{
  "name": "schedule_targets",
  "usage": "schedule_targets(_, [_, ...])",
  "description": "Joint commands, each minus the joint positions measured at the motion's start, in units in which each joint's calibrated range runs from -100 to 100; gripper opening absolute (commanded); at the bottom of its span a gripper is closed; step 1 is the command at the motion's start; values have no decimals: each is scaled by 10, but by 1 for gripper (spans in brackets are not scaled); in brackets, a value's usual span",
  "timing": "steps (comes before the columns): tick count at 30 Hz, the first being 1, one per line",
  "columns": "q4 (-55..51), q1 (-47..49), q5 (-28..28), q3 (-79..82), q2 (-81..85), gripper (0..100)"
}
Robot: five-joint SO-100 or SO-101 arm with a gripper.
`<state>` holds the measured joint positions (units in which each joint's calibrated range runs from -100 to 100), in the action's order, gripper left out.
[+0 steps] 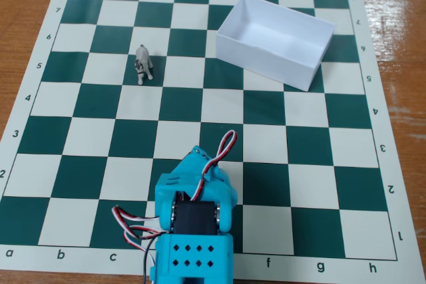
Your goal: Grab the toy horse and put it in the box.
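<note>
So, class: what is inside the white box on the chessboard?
The box shows only its bare white floor and walls. The toy horse stands outside, on the chessboard to its left. The near wall hides a strip of floor behind it.

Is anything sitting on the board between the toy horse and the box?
No. In the fixed view, only bare chessboard squares separate the toy horse from the box.
</note>
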<state>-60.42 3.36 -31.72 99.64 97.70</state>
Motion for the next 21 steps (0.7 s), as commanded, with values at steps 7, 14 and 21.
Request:
schedule_targets(7, [295, -9, -126, -50, -159, 12])
schedule_targets(14, [318, 29, -155, -233, -355, 29])
schedule_targets(21, [358, 78, -156, -365, -494, 33])
